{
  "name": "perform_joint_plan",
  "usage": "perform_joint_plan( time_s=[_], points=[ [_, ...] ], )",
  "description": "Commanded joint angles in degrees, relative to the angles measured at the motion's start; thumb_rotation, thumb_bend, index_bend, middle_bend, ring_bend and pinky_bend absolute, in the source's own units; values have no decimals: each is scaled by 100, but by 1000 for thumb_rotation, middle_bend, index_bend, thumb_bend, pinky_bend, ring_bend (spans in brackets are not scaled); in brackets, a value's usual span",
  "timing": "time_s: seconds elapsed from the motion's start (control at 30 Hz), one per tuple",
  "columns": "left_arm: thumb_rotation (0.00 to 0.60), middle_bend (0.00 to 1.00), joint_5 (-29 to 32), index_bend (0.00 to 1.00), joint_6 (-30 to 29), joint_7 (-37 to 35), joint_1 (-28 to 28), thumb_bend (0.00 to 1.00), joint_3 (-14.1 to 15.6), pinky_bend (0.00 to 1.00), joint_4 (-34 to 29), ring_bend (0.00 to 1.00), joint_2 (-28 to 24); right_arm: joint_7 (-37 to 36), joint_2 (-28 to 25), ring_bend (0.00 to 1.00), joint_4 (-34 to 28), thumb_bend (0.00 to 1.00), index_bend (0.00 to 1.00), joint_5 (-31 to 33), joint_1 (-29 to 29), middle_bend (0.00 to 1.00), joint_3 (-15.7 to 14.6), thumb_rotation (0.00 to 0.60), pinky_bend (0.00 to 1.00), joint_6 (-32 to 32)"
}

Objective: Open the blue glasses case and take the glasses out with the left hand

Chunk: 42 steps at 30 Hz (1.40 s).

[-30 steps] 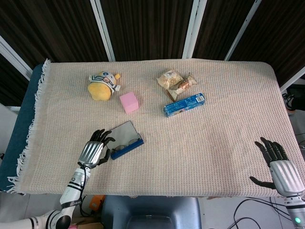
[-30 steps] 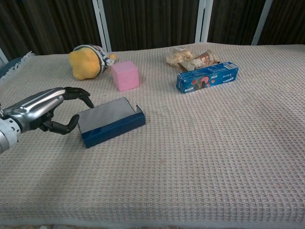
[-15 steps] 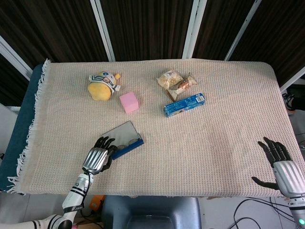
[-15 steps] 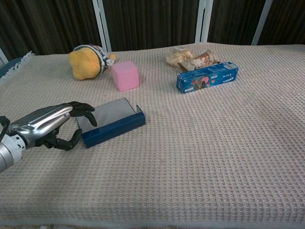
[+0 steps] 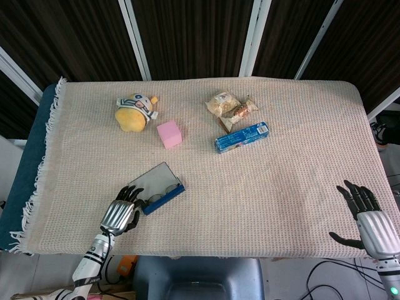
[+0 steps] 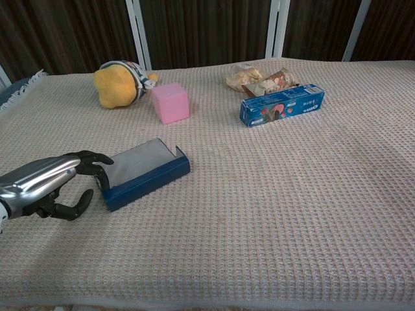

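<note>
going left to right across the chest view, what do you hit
left hand → blue glasses case → pink cube → snack packets → blue box. The yellow plush toy sits far back, overlapping the hand and case in left-right span, so it is left out.

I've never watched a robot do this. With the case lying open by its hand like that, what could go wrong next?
The blue glasses case lies loose on the woven cloth, so the left hand at its end might push it along rather than reach inside. The glasses sit low behind the case's front wall, so the fingers may struggle to pinch them or may tip the case.
</note>
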<state>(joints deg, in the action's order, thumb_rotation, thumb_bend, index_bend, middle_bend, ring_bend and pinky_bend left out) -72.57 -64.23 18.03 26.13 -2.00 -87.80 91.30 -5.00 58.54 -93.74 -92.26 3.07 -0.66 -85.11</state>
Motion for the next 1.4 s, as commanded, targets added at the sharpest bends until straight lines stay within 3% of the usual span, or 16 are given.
perform_joint_plan(
  time_s=[0.03, 0.27, 0.53, 1.4],
  points=[
    [600, 99, -130, 463, -95, -14, -101, 637, 139, 39, -108, 8, -126, 4, 2, 0, -2, 203, 0, -2, 0, 0, 0, 600, 0, -1],
    [600, 101, -510, 476, -94, -239, -277, 637, 556, 39, -559, 7, -456, 3, 5, 0, -7, 203, 0, -41, -6, 0, -17, 600, 0, -15],
    [600, 81, -1117, 418, -223, -180, -391, 638, 880, 37, -831, 0, -470, -63, -14, 0, 2, 203, 0, -128, -33, 0, -49, 600, 0, -88],
    [600, 34, -705, 340, 403, 545, 39, 633, 261, 25, -535, 0, 676, -628, -176, 0, 159, 203, 0, -220, -167, 0, -45, 600, 0, -421]
  ],
)
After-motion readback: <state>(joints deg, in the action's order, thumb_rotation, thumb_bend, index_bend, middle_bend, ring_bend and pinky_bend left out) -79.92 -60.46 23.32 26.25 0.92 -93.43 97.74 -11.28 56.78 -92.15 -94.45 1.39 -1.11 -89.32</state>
